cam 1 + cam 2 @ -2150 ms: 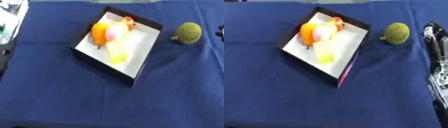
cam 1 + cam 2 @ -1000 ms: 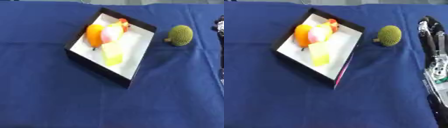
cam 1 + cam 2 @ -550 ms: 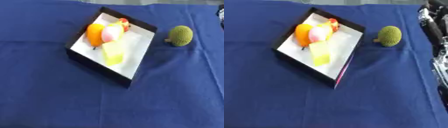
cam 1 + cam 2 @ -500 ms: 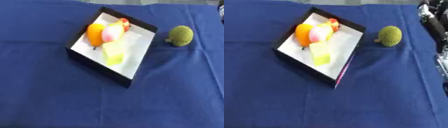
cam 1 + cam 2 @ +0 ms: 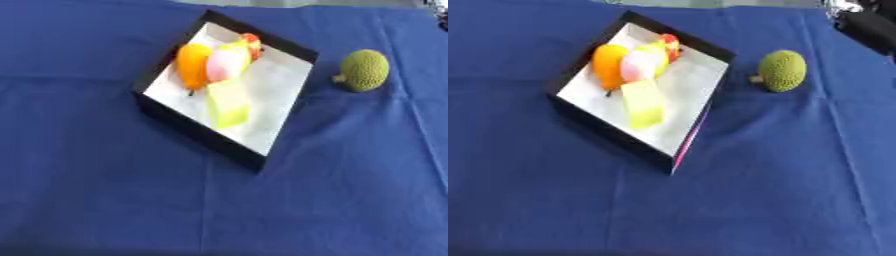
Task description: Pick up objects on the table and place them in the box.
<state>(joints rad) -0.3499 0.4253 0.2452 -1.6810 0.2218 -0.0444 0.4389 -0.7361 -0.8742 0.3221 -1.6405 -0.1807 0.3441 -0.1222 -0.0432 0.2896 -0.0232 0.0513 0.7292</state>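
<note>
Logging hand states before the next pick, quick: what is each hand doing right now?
Left hand: not in view in either eye view.
Right hand: only a dark part shows at the top right corner; cannot be told whether open or shut, nothing seen in it.

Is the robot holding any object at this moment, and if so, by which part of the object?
Nothing is visibly held. The bumpy green round fruit lies alone on the blue cloth, beside the black box. Only a dark part of the right arm shows at the upper corner.

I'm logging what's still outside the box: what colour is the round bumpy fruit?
Green, with a short brownish stem; the round bumpy fruit shows best in the left eye view.
</note>
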